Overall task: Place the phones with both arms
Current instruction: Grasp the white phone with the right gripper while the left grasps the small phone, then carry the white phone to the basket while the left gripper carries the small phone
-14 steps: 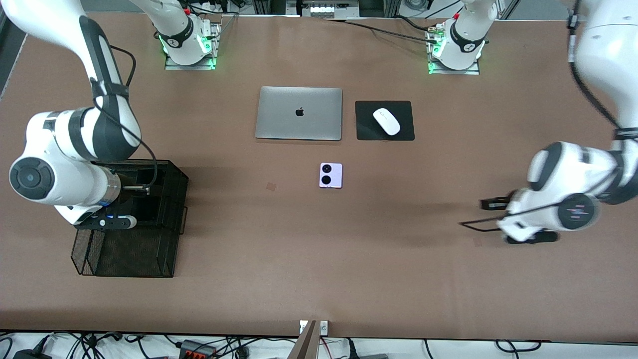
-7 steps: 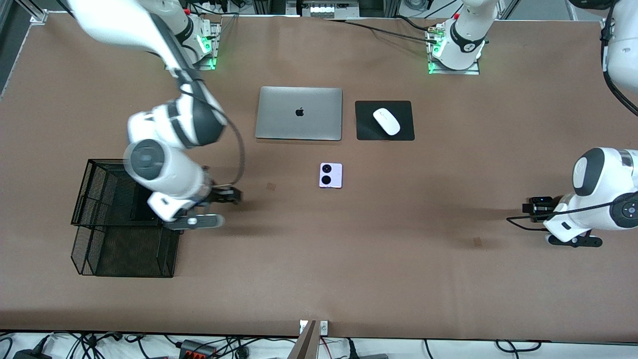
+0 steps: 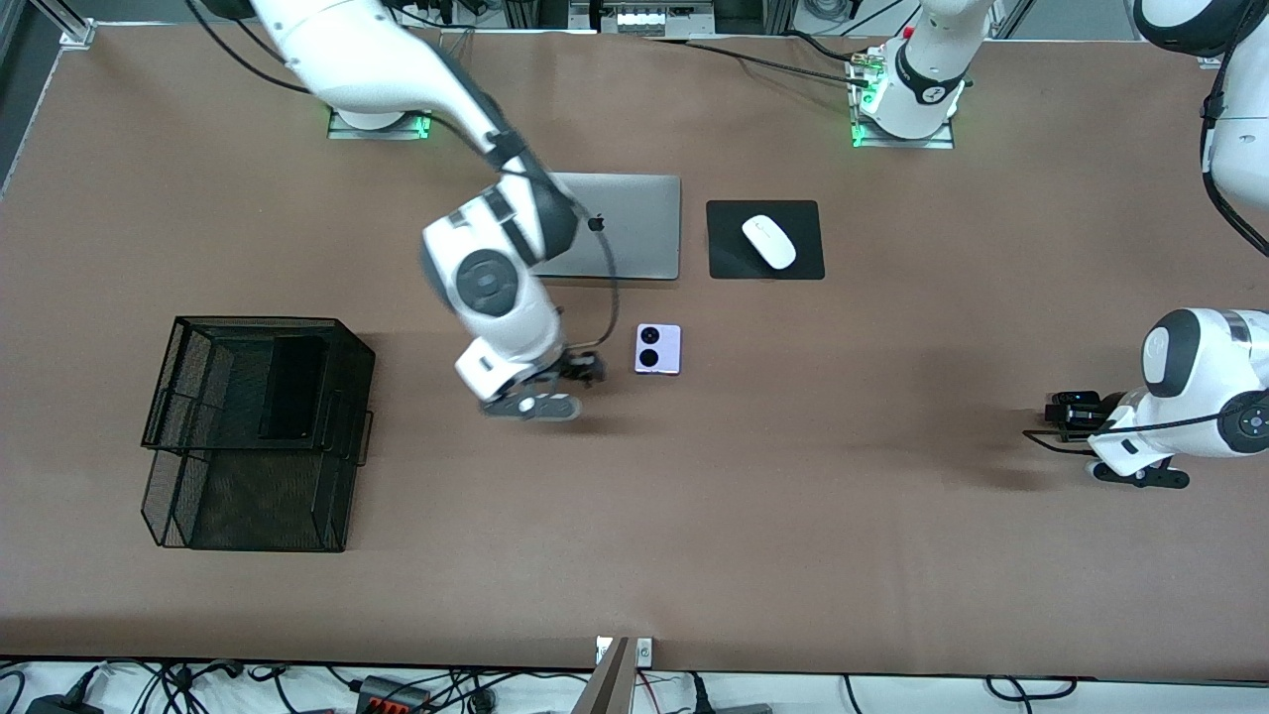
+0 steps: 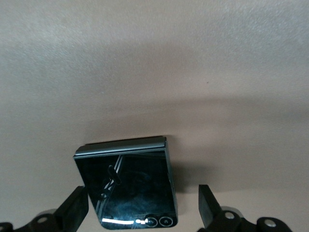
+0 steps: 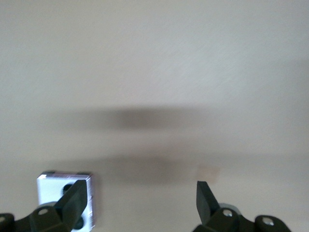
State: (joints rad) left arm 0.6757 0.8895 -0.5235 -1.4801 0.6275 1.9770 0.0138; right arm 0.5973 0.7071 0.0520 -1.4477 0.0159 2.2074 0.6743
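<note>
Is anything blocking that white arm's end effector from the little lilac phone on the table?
Nothing visible. The right end effector hangs open beside the small squarish lilac phone, with only bare brown table between them.

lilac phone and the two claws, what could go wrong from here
1. The right claw is open beside the lilac phone, with bare table between them. If it drops there, it may land beside the phone rather than straddle it.
2. The left claw is open over the black phone, which looks glossy and flat on the table, so the fingers could slip off it.
3. The laptop lies under the right arm and could get bumped.
</note>
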